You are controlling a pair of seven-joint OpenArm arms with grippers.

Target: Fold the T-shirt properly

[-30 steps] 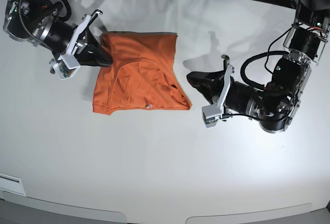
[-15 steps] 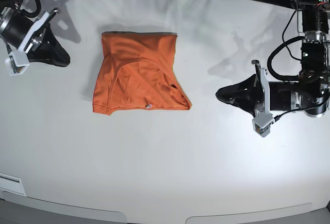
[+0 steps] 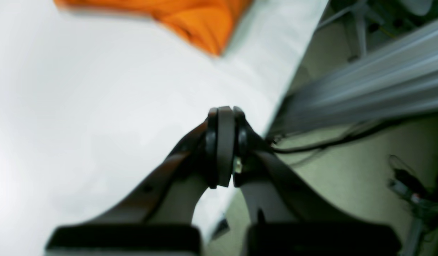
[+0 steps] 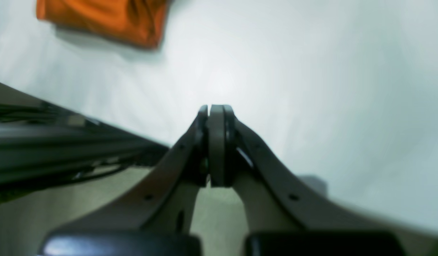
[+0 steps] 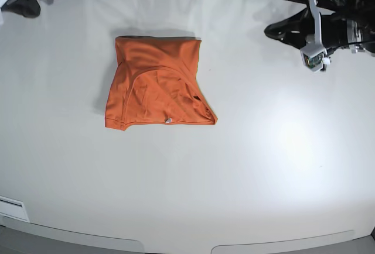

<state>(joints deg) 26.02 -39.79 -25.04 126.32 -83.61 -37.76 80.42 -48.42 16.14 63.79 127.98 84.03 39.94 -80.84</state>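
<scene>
Orange T-shirt (image 5: pixel 158 84) lies folded into a compact rectangle at upper centre-left of the white table (image 5: pixel 246 166), so I judge folding done; I've got left gripper (image 5: pixel 274 30) upper right, right gripper (image 5: pixel 23 5) upper left, both clamped empty, well apart from it.

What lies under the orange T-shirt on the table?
The folded T-shirt lies flat on the white table. Only bare table shows around it. Its lower layers and the tabletop beneath are covered, so anything under it cannot be seen.
</scene>
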